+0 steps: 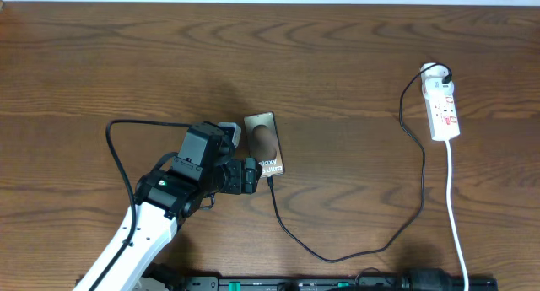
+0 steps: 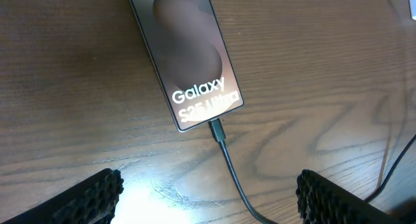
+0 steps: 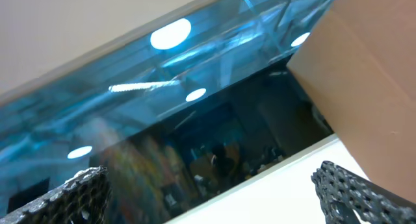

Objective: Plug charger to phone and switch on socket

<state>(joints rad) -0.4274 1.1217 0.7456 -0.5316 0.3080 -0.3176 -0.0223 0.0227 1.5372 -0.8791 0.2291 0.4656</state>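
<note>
The phone (image 2: 188, 55) lies flat on the desk (image 2: 312, 87) just ahead of the left jaws, which stand wide open and hold nothing. The charger (image 2: 218, 132) (its tip sits in the phone's lower edge) runs back between them. The right jaws, also wide and empty, face away from the desk.

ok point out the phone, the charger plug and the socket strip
phone (image 2: 185, 55), left wrist view, middle of its face
charger plug (image 2: 217, 129), left wrist view, tip at the phone's edge
socket (image 1: 444, 110), overhead view, middle of the white strip
</note>
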